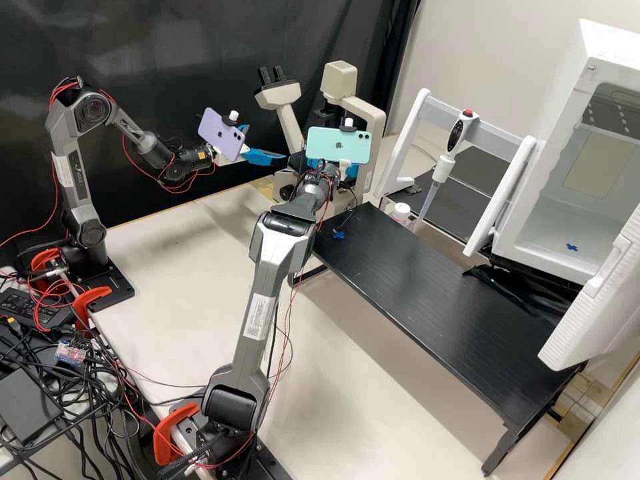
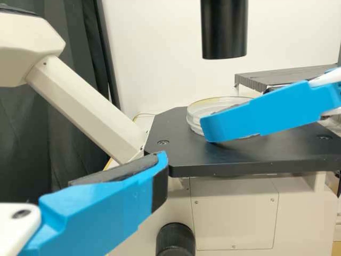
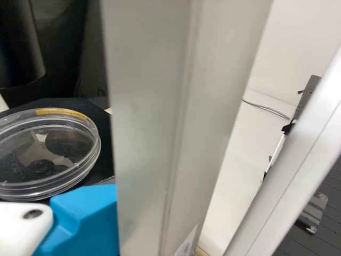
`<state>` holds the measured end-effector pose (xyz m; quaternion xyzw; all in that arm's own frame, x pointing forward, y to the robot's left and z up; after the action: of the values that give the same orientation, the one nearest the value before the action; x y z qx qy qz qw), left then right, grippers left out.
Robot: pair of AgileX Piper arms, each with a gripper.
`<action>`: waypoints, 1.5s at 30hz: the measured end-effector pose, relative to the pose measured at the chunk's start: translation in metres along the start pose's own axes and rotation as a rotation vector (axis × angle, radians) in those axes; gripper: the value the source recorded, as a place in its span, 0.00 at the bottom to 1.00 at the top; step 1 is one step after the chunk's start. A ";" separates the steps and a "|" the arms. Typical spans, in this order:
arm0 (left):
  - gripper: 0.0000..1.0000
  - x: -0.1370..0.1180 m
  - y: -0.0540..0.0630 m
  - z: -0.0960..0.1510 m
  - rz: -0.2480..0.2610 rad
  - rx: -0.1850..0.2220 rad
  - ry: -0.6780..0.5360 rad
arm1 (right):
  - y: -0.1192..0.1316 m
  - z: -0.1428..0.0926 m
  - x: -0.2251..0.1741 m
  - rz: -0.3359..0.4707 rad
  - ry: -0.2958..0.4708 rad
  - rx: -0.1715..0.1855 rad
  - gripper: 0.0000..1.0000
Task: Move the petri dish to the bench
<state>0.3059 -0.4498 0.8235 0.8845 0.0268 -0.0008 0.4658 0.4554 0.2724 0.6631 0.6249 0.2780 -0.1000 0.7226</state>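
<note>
Petri dish lying flat on the microscope's black stage, set in from its corners. The right gripper is nearer, jaws wide, beside the round dish; the left gripper, jaws also apart, faces it from farther off.

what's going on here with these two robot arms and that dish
The right hand is right at the clear petri dish, which sits on the microscope's black stage; it's open and doesn't have a grip. The left hand is open near the microscope, holding nothing. The task is to move the dish to the bench, and that isn't done yet.
</note>
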 end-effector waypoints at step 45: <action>1.00 0.000 0.000 0.000 0.000 0.000 0.000 | -0.026 -0.012 0.005 -0.033 0.033 0.011 1.00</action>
<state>0.3059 -0.4498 0.8235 0.8845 0.0268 -0.0008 0.4658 0.4435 0.2793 0.6380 0.6259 0.2995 -0.1031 0.7127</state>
